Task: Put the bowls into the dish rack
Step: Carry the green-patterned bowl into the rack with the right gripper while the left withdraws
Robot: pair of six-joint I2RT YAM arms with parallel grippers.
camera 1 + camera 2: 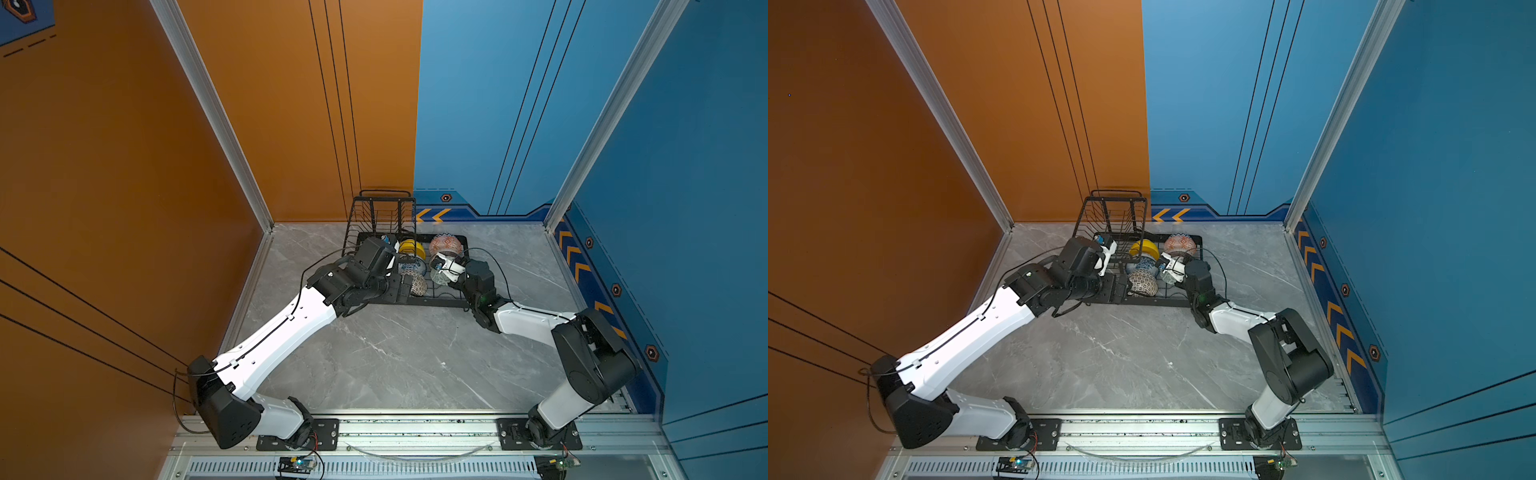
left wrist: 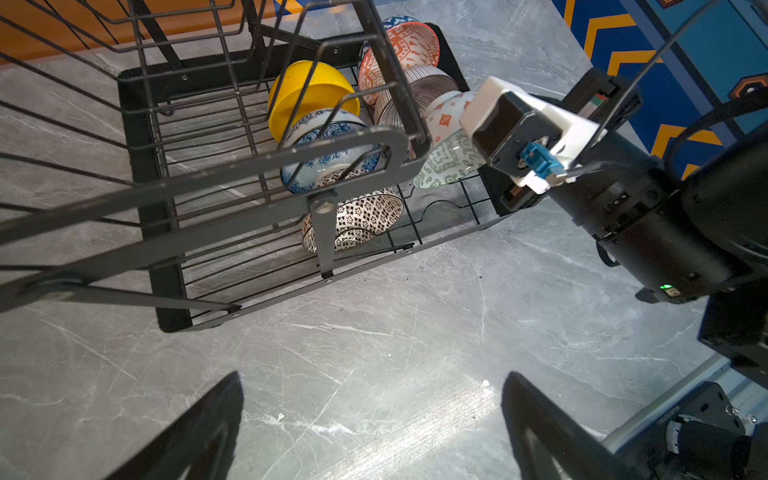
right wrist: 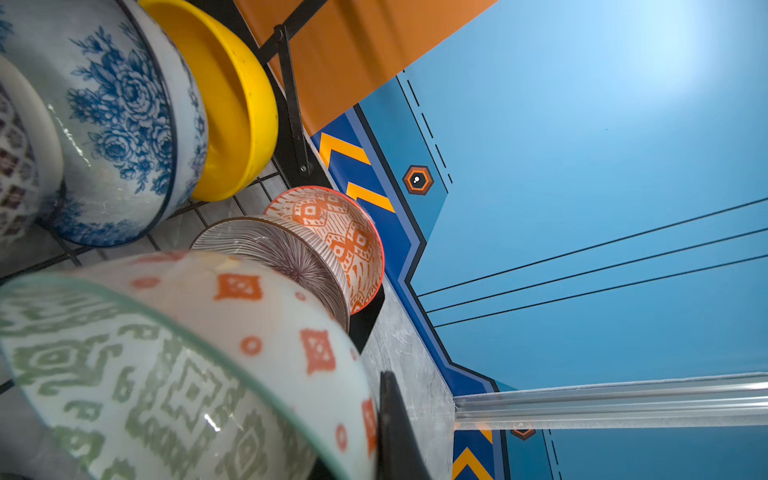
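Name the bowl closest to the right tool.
The pale green patterned bowl: the right tool is shut on its rim; the other five stand ungripped in the dish rack.

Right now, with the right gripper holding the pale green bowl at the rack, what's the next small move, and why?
Probably keep the right gripper shut and lower the bowl into its place in the rack. It is shut on the rim of the pale green bowl, which is still being carried, tilted over the dish rack wires, close against the pink lined bowl.
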